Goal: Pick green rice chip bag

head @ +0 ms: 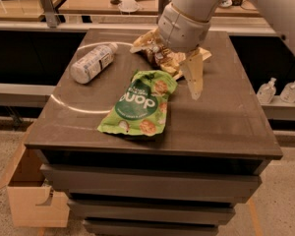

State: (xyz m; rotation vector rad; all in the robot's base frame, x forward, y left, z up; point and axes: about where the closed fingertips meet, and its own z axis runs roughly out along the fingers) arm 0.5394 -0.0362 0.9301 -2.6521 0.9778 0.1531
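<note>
Three items lie on the dark counter (226,124): a white plastic bottle (91,63), a brown-and-yellow chip bag (155,50) and the green rice chip bag (142,102).

The bottle lies on its side in the upper left part of the counter, cap toward the upper right. Its contents cannot be seen and its label print is not legible.

The green rice chip bag lies flat near the centre of the frame, well apart from the bottle. Its upper end lies just beside the brown-and-yellow bag. An open cardboard box (37,200) stands on the floor at lower left; its inside is hidden. Two small clear bottles (268,90) stand on a ledge at the right edge.

The arm enters from the upper right, its grey wrist housing covering part of the brown-and-yellow bag. The gripper (194,90) points down, just right of the green bag's upper end and apart from it, holding nothing. It is set wide.

The green bag carries a dark green circle with large white letters, upside down in this view and not surely readable, plus pictured round rice cakes.
</note>
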